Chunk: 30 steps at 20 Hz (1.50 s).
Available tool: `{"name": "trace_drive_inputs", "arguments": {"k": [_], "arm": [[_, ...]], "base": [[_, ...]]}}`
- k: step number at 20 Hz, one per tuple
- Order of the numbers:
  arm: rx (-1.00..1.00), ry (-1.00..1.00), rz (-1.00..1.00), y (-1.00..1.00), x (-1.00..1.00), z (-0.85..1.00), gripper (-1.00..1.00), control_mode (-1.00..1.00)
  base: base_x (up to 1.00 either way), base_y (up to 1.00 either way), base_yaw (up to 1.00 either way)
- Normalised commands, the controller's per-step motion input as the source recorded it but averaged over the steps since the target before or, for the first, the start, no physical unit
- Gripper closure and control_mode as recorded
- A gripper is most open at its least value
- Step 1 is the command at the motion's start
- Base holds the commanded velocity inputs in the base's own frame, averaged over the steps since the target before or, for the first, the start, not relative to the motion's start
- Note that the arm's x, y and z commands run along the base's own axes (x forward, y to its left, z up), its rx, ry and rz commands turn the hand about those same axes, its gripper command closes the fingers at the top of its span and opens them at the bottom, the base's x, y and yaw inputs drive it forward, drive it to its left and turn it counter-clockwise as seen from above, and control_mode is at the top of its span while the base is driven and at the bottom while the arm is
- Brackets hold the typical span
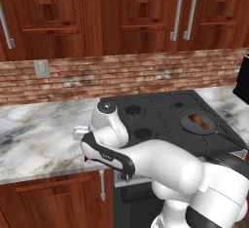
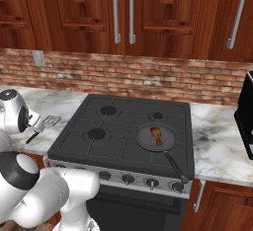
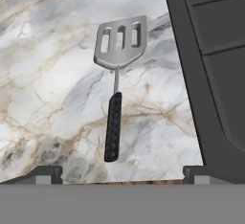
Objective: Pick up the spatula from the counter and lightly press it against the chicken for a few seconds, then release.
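The gripper (image 3: 122, 174) hangs above the counter (image 3: 43, 98), its 2 fingertips wide apart with nothing between them. The spatula (image 3: 114, 122) lies flat on the marble just left of the stove (image 2: 123, 121), handle toward the hand. The chicken (image 2: 157, 135) sits in the pan (image 2: 169, 137) on the stove.

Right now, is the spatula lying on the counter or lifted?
Lying flat. In the hand view the spatula rests on the marble counter beside the stove, jaws open and clear of its handle.
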Motion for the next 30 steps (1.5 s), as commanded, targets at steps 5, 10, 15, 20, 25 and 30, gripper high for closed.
{"name": "trace_drive_inputs", "arguments": {"k": [5, 10, 15, 20, 25, 30], "arm": [[0.00, 0.04, 0.00, 0.05, 0.05, -0.05, -1.00, -1.00], [0.00, 0.03, 0.00, 0.02, 0.03, -0.07, -1.00, -1.00], [0.00, 0.01, 0.00, 0.01, 0.02, -0.11, -1.00, -1.00], [0.00, 0.00, 0.00, 0.02, 0.02, -0.13, -1.00, -1.00], [0.00, 0.00, 0.00, 0.02, 0.06, -0.12, -1.00, -1.00], [0.00, 0.01, 0.00, 0.02, 0.11, -0.10, -1.00, -1.00]], "base": [[0.00, 0.00, 0.00], [0.00, 0.00, 0.00], [0.00, 0.00, 0.00], [0.00, 0.00, 0.00], [0.00, 0.00, 0.00], [0.00, 0.00, 0.00]]}}
